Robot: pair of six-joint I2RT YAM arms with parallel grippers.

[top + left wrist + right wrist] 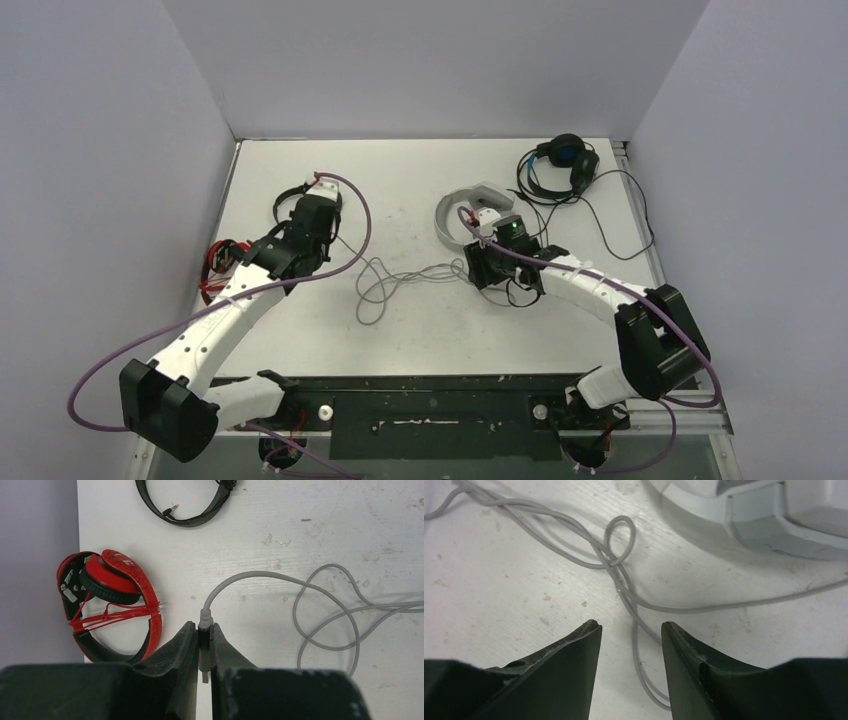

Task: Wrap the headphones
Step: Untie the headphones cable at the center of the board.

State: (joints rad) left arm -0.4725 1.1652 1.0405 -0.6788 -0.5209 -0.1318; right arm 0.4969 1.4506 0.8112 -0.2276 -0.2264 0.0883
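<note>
**Left hand** [202, 627]: fingers closed tight on the grey plug [205, 616] of the thin grey cable [260, 573]. The plug lies along the fingers with its metal tip pointing back toward the wrist. The cable leaves at the fingertips and curves right. The hand sits well above the white table [400, 170], left of centre.

**Right hand** [631, 625]: jaws roughly half apart, tips low over the table. One strand of the same cable runs along the table through the gap, and neither finger appears to touch it. Nothing is held.

**Cable:** loose overlapping loops across mid-table between the two hands. A small loop crosses itself just left of the right hand.

**Large white-grey over-ear headset** [455, 215]: right of centre, just far of the right hand, lying on the table. Where the cable joins it is hidden.

**Red-and-black headset** [110, 595]: at the left table edge, with red cable strands stretched across its band.

**Small all-black headset** [185, 515]: just far of the left hand.

**Black headset with blue** [565, 160]: far right corner, its black cable trailing loose over the table toward the near right.
</note>
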